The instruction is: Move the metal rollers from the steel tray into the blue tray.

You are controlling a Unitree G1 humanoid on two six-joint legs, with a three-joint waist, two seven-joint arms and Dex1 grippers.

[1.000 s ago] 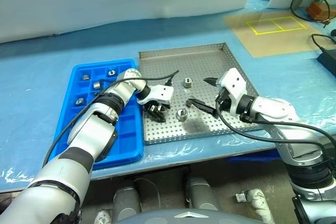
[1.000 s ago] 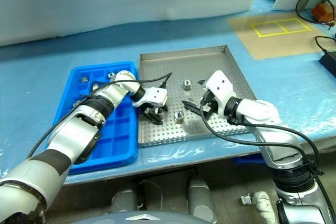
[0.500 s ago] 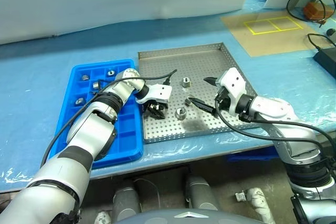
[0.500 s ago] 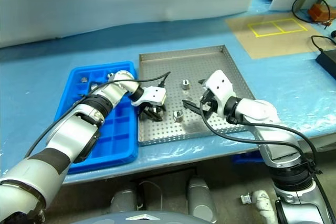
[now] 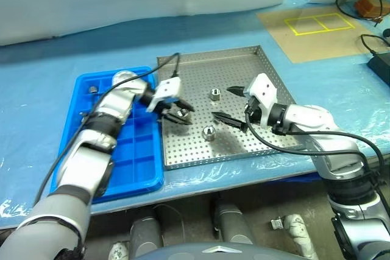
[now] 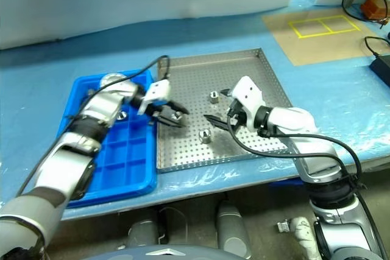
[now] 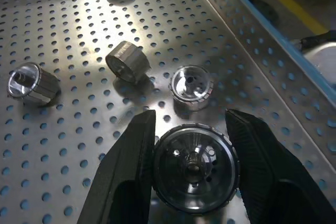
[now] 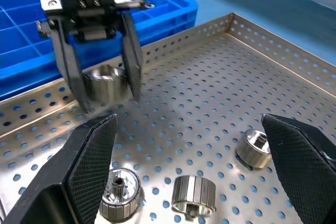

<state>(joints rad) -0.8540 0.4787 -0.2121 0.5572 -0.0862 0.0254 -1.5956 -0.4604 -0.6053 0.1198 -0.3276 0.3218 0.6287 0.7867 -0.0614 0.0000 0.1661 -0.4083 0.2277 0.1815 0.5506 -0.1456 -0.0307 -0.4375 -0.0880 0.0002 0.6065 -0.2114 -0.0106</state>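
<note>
Left claw (image 7: 191, 169) pinching a roller (image 7: 195, 167) above the steel tray (image 5: 268, 68).
Right claw (image 8: 189, 171) spread over three rollers (image 8: 195, 194) there; a smooth-sided grip could slip before the blue tray (image 5: 140, 168) beside it.

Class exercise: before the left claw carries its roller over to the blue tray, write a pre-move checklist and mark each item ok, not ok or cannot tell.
1. Left claw shut on a roller: ok.
2. Roller lifted off the steel tray: ok.
3. Right claw open, apart from the left: ok.
4. Free compartments in the blue tray: ok.
5. Loose rollers left in the steel tray: ok, three seen.
6. Grip firm enough to carry: cannot tell.
</note>
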